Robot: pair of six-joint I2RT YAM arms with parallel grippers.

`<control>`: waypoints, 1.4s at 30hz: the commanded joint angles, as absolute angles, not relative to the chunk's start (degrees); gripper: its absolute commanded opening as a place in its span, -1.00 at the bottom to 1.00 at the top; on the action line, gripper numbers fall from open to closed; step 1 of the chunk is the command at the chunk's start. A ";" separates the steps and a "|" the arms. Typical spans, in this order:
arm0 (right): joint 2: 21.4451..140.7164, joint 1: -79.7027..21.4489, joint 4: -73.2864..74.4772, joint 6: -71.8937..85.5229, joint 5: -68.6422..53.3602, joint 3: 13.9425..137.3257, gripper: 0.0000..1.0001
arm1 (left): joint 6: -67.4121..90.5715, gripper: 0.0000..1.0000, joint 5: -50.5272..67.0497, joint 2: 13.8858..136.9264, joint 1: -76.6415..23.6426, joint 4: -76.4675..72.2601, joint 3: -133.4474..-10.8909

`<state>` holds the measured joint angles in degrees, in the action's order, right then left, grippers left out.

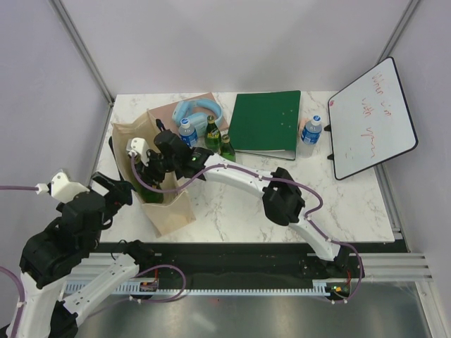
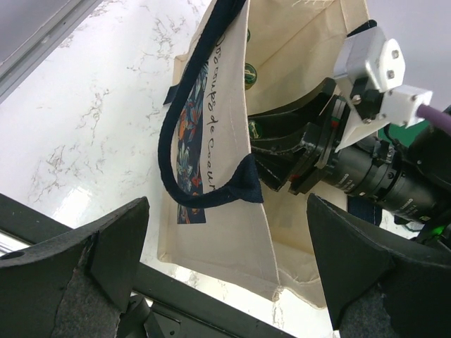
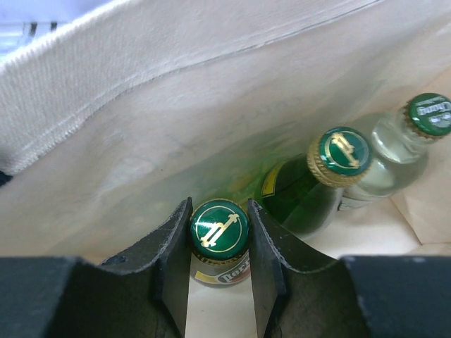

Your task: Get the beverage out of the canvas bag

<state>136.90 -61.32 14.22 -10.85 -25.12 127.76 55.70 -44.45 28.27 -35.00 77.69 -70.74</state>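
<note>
White marble-veined table [image 1: 232,208] boxed in by pale grey walls [image 1: 232,42]; aluminium rails [image 1: 402,264] at the frame's bottom.

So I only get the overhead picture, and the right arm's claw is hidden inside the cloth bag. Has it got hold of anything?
Observer: Yes. Its wrist camera shows the right gripper closed on a bottle by its green cap.
Operator: Any other drinks in there?
Observer: Two beside it: a green bottle and a clear bottle, both capped.
Operator: And the other arm?
Observer: Its left gripper is wide open, gripping nothing, pointed at the dark handle of the bag.
</note>
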 commanded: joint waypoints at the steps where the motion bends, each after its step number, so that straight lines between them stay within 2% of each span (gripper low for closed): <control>1: 128.24 -60.03 5.71 -6.07 -26.63 134.56 -1.00 | 58.80 0.98 -44.91 27.77 -34.98 77.87 -70.40; 15: 120.68 -58.19 6.15 -1.58 -27.42 134.82 -1.00 | 56.96 0.99 -43.07 27.51 -34.98 75.15 -68.64; 32: 109.96 -54.67 7.38 4.04 -28.12 140.62 -1.00 | 50.01 0.98 -39.99 28.91 -34.98 69.52 -68.12; 42: 101.17 -49.23 11.25 2.20 -28.56 133.79 -1.00 | 45.80 0.98 -37.36 31.37 -34.98 66.10 -68.64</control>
